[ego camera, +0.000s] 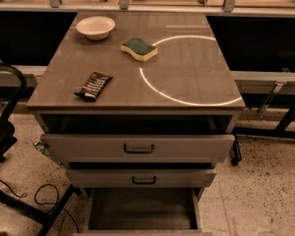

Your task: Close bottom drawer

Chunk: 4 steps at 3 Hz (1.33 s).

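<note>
The cabinet has three drawers, all pulled out. The bottom drawer is open the farthest, at the lower edge of the view; its dark grey interior shows and its front panel is cut off by the frame edge. Above it sit the middle drawer with a small dark handle and the top drawer with a bigger black handle. The gripper is not in view.
On the cabinet top lie a white bowl, a green and yellow sponge and a dark snack packet. A black chair and cables stand at the left. A counter runs along the back.
</note>
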{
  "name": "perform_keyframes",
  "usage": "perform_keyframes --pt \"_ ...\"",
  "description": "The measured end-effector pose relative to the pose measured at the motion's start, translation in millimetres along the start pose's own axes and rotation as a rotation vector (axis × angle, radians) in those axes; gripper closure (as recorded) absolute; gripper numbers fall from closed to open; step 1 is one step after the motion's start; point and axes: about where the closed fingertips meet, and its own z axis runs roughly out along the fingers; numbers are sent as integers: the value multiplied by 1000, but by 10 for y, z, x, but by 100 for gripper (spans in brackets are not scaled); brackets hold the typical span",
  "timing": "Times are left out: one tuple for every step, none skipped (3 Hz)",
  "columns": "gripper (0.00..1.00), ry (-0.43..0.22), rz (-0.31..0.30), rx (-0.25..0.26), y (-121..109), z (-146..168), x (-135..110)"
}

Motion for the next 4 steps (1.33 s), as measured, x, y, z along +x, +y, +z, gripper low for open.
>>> perform_keyframes --pt "100 24 -66 46 -375 -1 -88" --pt "100 37 -101 70 -584 -13 -136" --pt "100 46 -130 94 -814 -35 -193" --pt "100 54 -163 124 -1116 -73 -292"
